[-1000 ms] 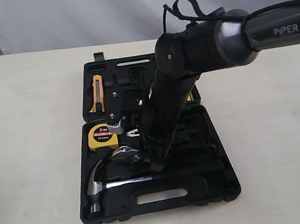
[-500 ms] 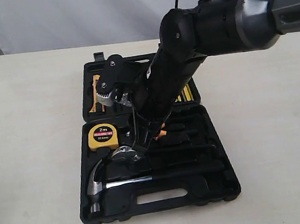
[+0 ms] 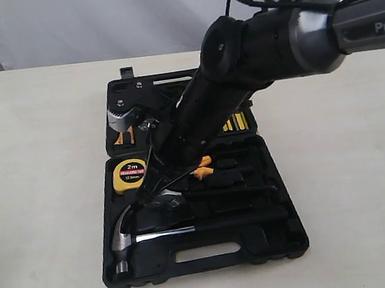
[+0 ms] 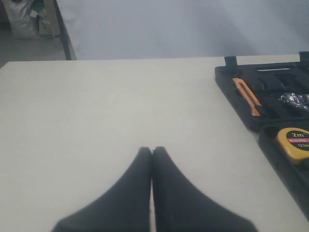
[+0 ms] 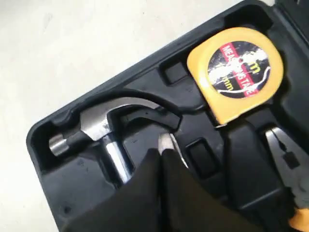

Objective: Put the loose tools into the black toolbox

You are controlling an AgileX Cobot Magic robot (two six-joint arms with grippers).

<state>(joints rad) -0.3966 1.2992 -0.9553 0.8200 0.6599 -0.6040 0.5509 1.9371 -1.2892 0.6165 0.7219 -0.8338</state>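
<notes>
Black fingers [image 5: 145, 188] of my right gripper [image 5: 163, 150] press together over the hammer [image 5: 99, 123], hiding what lies beneath; my left gripper [image 4: 152, 154], closed too, sees the toolbox [image 4: 227, 79] cut off.

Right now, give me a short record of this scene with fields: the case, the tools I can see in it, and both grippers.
toolbox: black, open flat on the table
hammer: seated in the recess next to the case's cut-out handle
wrench: appears to lie alongside the hammer's handle, partly under the right arm
tape measure: yellow, in the case near the hammer's head
pliers: orange-handled, in the case, partly hidden
left gripper: shut, over bare table beside the case
right gripper: fingers together, above the hammer's claw
</notes>
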